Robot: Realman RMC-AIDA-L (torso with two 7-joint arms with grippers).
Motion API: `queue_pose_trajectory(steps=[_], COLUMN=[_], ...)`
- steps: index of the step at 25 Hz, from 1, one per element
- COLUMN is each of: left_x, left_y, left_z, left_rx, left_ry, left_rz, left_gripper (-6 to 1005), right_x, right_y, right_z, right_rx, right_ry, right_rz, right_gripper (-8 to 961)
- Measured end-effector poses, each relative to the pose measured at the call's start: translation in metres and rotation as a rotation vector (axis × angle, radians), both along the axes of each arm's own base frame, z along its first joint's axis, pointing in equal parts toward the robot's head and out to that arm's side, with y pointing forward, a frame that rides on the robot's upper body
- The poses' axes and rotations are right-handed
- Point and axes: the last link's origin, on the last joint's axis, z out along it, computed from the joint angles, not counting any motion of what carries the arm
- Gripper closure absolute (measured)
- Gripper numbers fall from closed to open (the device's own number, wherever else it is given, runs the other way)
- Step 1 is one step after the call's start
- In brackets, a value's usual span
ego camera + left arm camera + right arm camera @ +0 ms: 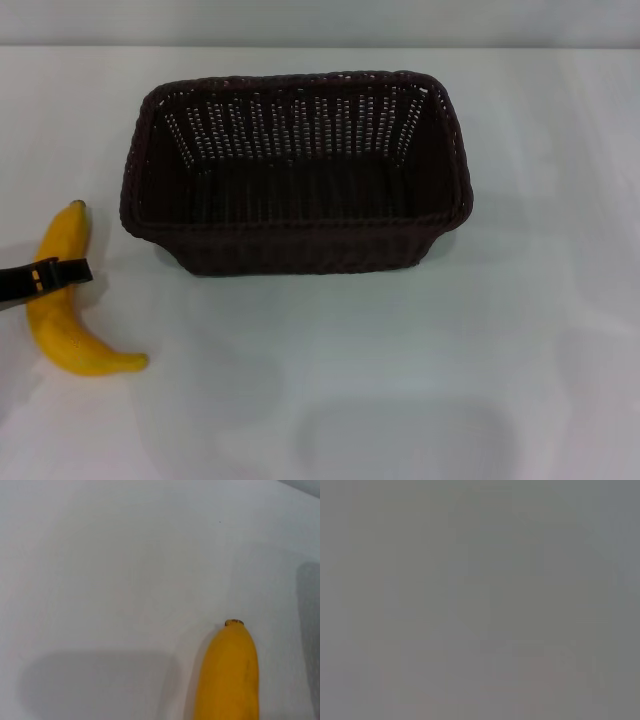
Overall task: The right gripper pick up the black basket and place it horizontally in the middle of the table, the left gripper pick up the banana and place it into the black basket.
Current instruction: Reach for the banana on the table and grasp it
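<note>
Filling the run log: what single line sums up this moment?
dark woven wicker basket: mid-table, empty | curved yellow banana: on white table, left of basket | left gripper: over banana | right gripper: unseen

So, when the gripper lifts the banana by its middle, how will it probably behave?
The banana looks firm and curved, so it should stay stiff, not droop. Its smooth skin may be slippery, and the left gripper crosses its middle, so it might pivot if held loosely. Lying on its curved side on the table, it seems unlikely to roll.
</note>
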Motion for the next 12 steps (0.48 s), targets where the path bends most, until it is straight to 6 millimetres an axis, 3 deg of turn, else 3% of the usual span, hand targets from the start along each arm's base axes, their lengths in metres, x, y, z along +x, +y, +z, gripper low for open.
queue_pose_trajectory(steps=[8, 12], left_x=[-0.0027, -0.0037], left_y=[0.0001, 0.0020], left_z=[0.0003, -0.0010], left_rx=[0.006, 0.006], left_ry=[-0.002, -0.005], left_rz=[0.010, 0.012], left_gripper=[309, 422], right_x=[-0.0003, -0.0021], right_y=[-0.0001, 0.0002], right_z=[0.0002, 0.0001], right_rx=[0.002, -0.001], right_ry=[-0.002, -0.013], right_rz=[0.002, 0.008], right_gripper=[231, 230])
